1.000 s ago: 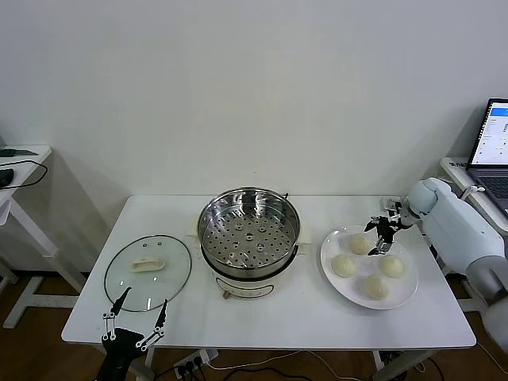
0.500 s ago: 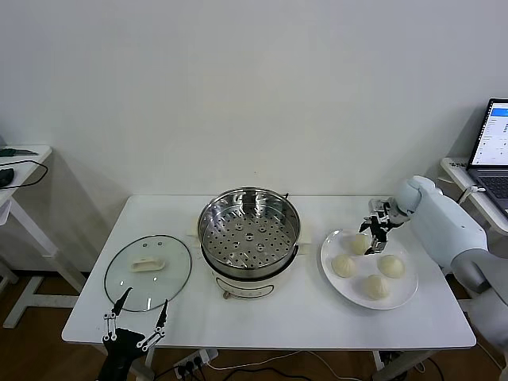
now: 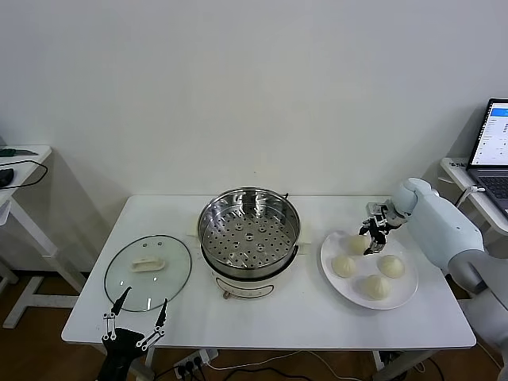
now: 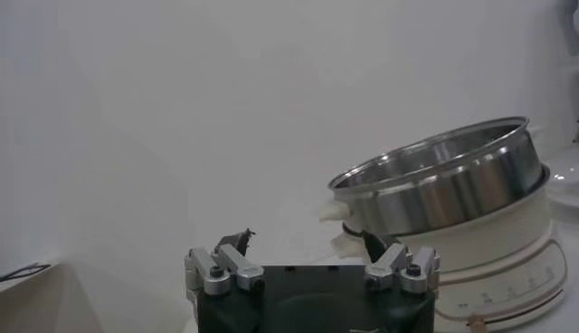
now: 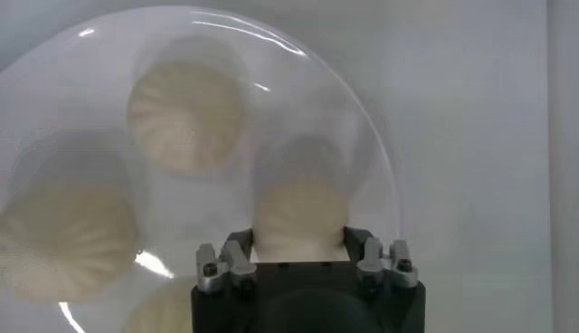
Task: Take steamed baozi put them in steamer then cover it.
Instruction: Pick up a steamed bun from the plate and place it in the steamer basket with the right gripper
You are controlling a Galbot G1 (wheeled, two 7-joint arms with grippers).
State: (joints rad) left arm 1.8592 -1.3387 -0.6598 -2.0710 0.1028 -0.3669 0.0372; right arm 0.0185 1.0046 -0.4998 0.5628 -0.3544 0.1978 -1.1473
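On the white plate (image 3: 406, 295) at the table's right lie three steamed baozi (image 3: 344, 266) (image 3: 390, 265) (image 3: 375, 286). My right gripper (image 3: 371, 240) is over the plate's far side, closing on another baozi (image 3: 359, 244). The right wrist view shows that bun (image 5: 298, 204) between the closing fingers of the right gripper (image 5: 298, 237), with other buns (image 5: 185, 113) (image 5: 63, 226) beyond. The steel steamer (image 3: 205, 230) stands mid-table with its perforated tray bare. The glass cover (image 3: 119, 278) lies flat to its left. My left gripper (image 3: 136, 313) hangs open at the table's front left edge.
The steamer (image 4: 452, 181) rises ahead of the open left gripper (image 4: 303, 242) in the left wrist view. A laptop (image 3: 494, 147) sits on a stand at the far right. A small side table (image 3: 20, 159) stands at the far left.
My right gripper has begun closing its fingers around the far baozi and shifted slightly left over the plate. The left arm has not moved.
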